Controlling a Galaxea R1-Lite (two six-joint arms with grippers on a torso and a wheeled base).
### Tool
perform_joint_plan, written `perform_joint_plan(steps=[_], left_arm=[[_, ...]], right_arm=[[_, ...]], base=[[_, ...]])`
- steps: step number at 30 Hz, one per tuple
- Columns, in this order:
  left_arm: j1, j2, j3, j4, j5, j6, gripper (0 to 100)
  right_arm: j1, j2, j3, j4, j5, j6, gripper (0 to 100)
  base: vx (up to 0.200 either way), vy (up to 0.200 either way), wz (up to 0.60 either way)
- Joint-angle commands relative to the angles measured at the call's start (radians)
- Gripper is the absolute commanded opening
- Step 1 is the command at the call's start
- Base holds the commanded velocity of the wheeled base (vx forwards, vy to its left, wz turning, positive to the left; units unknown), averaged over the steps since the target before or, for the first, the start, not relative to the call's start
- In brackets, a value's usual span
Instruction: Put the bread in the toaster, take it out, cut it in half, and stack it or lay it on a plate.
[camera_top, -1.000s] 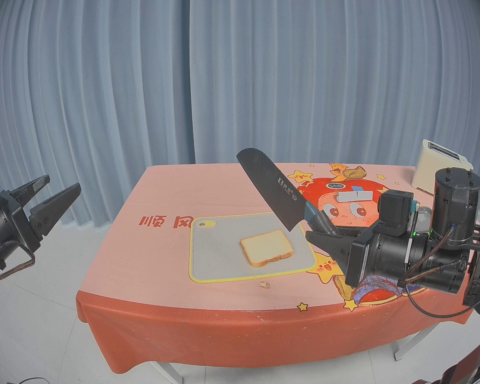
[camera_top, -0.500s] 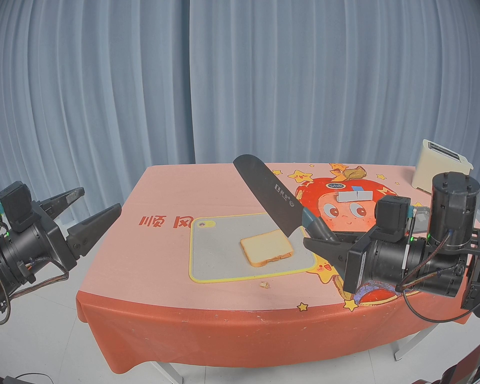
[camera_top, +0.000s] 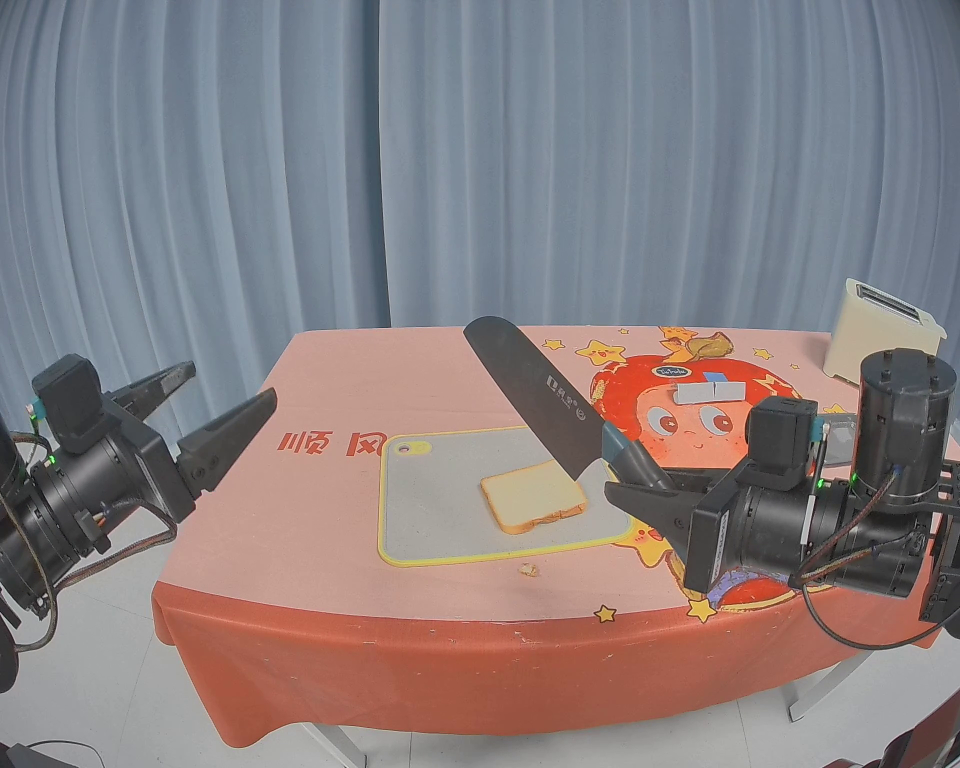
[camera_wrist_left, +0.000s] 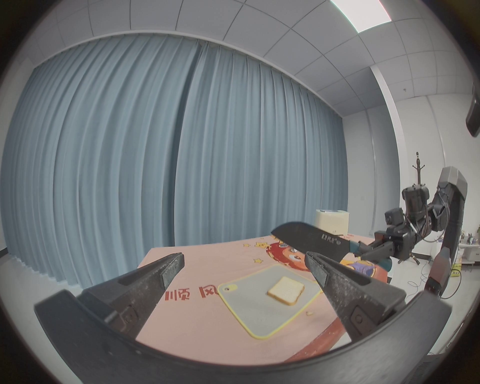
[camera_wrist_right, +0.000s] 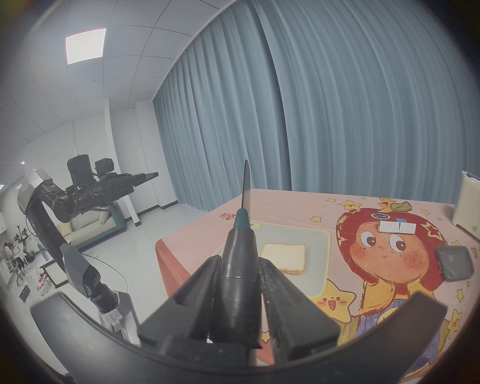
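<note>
A slice of bread (camera_top: 533, 495) lies flat on the grey cutting board (camera_top: 440, 500) with a yellow rim, mid-table. My right gripper (camera_top: 630, 478) is shut on the teal handle of a black-bladed knife (camera_top: 535, 395). The blade slants up and to the left, above the bread's right edge. In the right wrist view the knife (camera_wrist_right: 245, 200) points past the bread's left side. My left gripper (camera_top: 231, 382) hangs open and empty at the table's left edge, well apart from the board. The white toaster (camera_top: 880, 335) stands at the far right corner.
A small grey square object (camera_top: 845, 425) lies on the pink tablecloth near the right arm. A crumb (camera_top: 528, 570) sits just in front of the board. The table's front edge is close to the board, and blue curtains hang behind.
My left arm has swung in from the far left toward the table's left edge, fingers open throughout. The right gripper and knife have shifted slightly left, toward the bread.
</note>
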Motion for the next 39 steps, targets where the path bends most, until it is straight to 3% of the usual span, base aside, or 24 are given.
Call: perform_joint_plan(steps=[1, 10, 25, 39], left_arm=[[-0.018, 0.025, 0.025, -0.003, 0.001, 0.01, 100], [-0.02, 0.042, 0.028, -0.017, 0.0, 0.027, 100], [-0.02, 0.034, 0.035, -0.016, 0.0, 0.027, 100], [-0.02, 0.037, 0.044, -0.016, 0.0, 0.039, 100]], right_arm=[[0.005, 0.003, 0.0, 0.001, 0.0, -0.001, 0], [0.007, 0.01, 0.002, -0.001, 0.0, -0.003, 0], [0.011, 0.018, 0.006, 0.01, 0.002, 0.0, 0], [-0.055, 0.145, -0.001, -0.004, -0.011, 0.009, 0]], base=[[0.0, 0.0, 0.0], [0.0, 0.0, 0.0], [0.0, 0.0, 0.0], [0.0, 0.0, 0.0]])
